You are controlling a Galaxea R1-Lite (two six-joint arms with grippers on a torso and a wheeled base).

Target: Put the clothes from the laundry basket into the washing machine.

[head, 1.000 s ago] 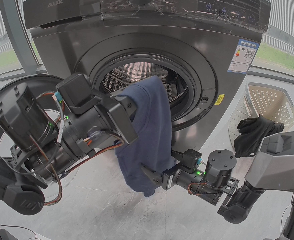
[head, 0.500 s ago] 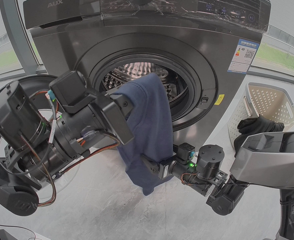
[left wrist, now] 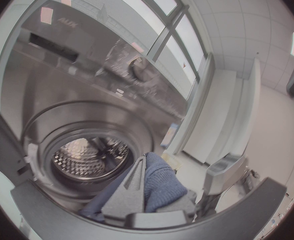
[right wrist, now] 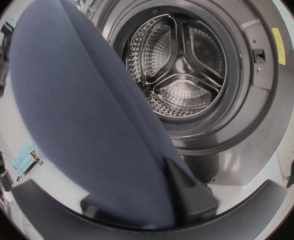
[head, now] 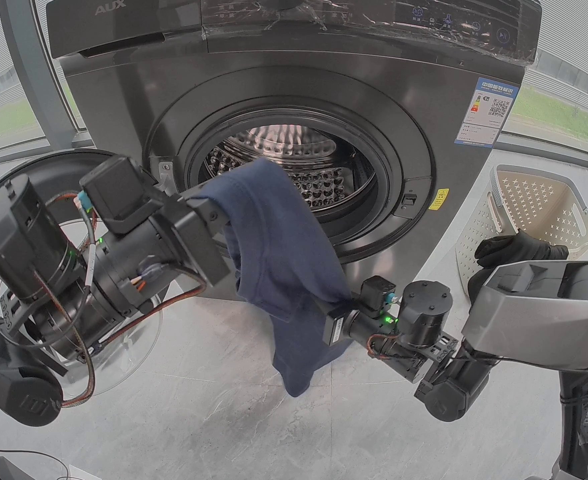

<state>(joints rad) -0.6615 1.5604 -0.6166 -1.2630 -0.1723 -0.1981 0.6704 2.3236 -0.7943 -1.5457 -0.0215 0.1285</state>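
Observation:
A navy garment (head: 274,255) hangs in front of the washing machine's open drum (head: 294,161), stretched between both grippers. My left gripper (head: 215,201) is shut on its top edge, left of the drum mouth; the left wrist view shows the blue cloth (left wrist: 162,184) pinched beside a grey finger (left wrist: 130,187). My right gripper (head: 334,305) is closing on a lower fold, below the door ring. In the right wrist view the navy garment (right wrist: 80,117) drapes over that gripper (right wrist: 168,174) with the drum (right wrist: 183,70) behind. A black garment (head: 514,255) hangs over the laundry basket (head: 547,201) rim.
The machine's round door (head: 61,165) stands open at the left, behind my left arm. The white perforated basket sits on the floor right of the machine. Pale tiled floor (head: 241,428) lies open in front. The drum interior (right wrist: 187,90) holds no clothes that I can see.
My left gripper moved left and slightly down with the garment's top. My right gripper moved down and is closing on the lower part, pulling the cloth taut between the two.

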